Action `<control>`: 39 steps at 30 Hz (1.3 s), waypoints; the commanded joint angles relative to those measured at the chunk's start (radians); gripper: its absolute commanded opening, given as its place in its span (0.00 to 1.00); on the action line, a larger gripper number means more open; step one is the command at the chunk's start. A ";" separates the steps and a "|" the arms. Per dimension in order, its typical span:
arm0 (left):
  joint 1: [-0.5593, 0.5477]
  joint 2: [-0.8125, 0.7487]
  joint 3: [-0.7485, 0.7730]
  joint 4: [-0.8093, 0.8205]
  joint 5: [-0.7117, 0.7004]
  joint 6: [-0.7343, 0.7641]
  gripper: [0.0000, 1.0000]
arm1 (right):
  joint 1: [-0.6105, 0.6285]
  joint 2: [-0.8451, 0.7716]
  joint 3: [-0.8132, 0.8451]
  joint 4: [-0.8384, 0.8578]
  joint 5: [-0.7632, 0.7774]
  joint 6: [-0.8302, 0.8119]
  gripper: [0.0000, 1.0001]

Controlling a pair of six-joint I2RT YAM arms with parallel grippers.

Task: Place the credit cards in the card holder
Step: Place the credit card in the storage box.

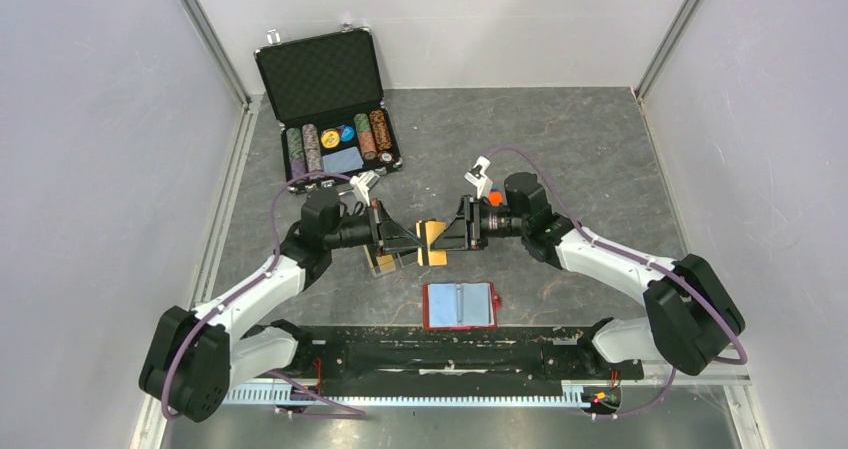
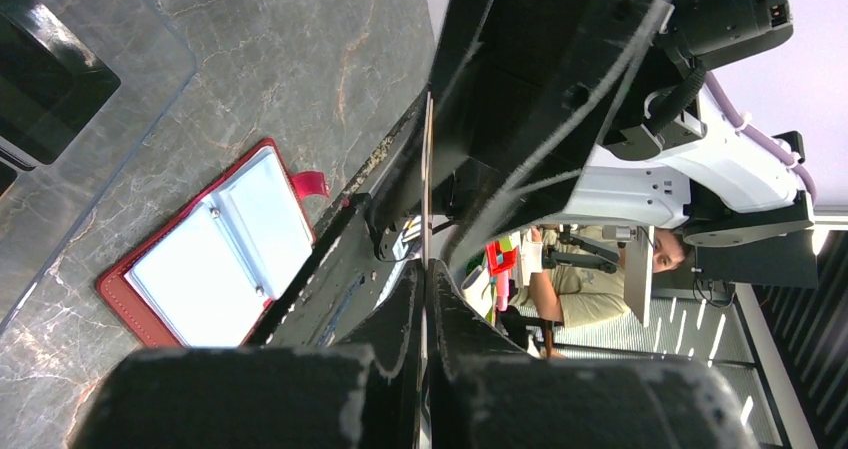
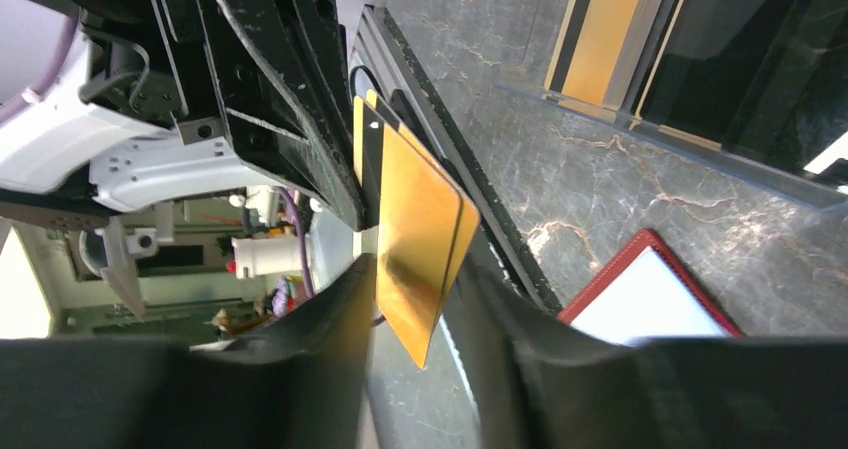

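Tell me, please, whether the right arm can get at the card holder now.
Probably not cleanly: the left gripper, shut on a credit card, holds it out between the fingers of the right gripper, which is busy with it.

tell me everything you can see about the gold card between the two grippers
The credit card is a thin, flat rectangle with a glossy orange-gold face, plastic by its look. It is off the table, roughly level, bridging the two arms. The left gripper is shut on one end, where the card shows as a thin edge. Its other end sits between the fingers of the right gripper, skewed to them; whether they press it is unclear.
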 commanded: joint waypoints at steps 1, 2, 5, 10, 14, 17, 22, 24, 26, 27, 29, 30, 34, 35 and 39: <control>-0.002 -0.030 -0.010 -0.005 0.019 -0.013 0.02 | -0.007 -0.015 -0.010 0.080 0.000 0.017 0.24; -0.002 -0.034 -0.012 -0.010 0.018 -0.011 0.03 | -0.007 -0.012 -0.011 0.083 -0.003 0.015 0.16; -0.002 -0.042 -0.015 -0.032 0.014 0.004 0.20 | -0.007 -0.014 -0.012 0.085 -0.002 0.008 0.00; -0.003 -0.072 -0.039 -0.037 0.007 0.003 0.71 | -0.016 -0.034 -0.025 0.101 0.007 0.015 0.00; -0.002 -0.088 -0.077 0.018 0.004 -0.036 0.72 | -0.029 -0.042 -0.046 0.142 -0.007 0.047 0.00; -0.002 -0.077 -0.111 0.131 0.022 -0.092 0.67 | -0.035 -0.047 -0.061 0.189 -0.025 0.081 0.00; -0.003 -0.040 -0.136 0.296 0.057 -0.173 0.56 | -0.045 -0.056 -0.083 0.254 -0.035 0.136 0.00; -0.002 -0.036 -0.137 0.311 0.048 -0.178 0.44 | -0.046 -0.055 -0.091 0.295 -0.047 0.166 0.00; -0.002 -0.041 -0.143 0.303 0.022 -0.172 0.39 | -0.048 -0.056 -0.095 0.324 -0.051 0.190 0.00; -0.003 -0.043 -0.143 0.292 0.005 -0.166 0.38 | -0.048 -0.057 -0.095 0.328 -0.052 0.195 0.00; -0.002 -0.050 -0.140 0.263 -0.018 -0.146 0.33 | -0.050 -0.059 -0.094 0.332 -0.055 0.202 0.00; -0.002 -0.053 -0.138 0.253 -0.027 -0.139 0.32 | -0.051 -0.059 -0.092 0.335 -0.059 0.204 0.00; -0.003 -0.047 -0.128 0.236 -0.022 -0.122 0.28 | -0.055 -0.060 -0.092 0.355 -0.061 0.224 0.00; -0.002 -0.047 -0.129 0.235 -0.020 -0.120 0.27 | -0.057 -0.061 -0.092 0.364 -0.061 0.230 0.00; -0.002 -0.075 -0.148 0.233 -0.036 -0.120 0.27 | -0.060 -0.056 -0.094 0.390 -0.065 0.253 0.00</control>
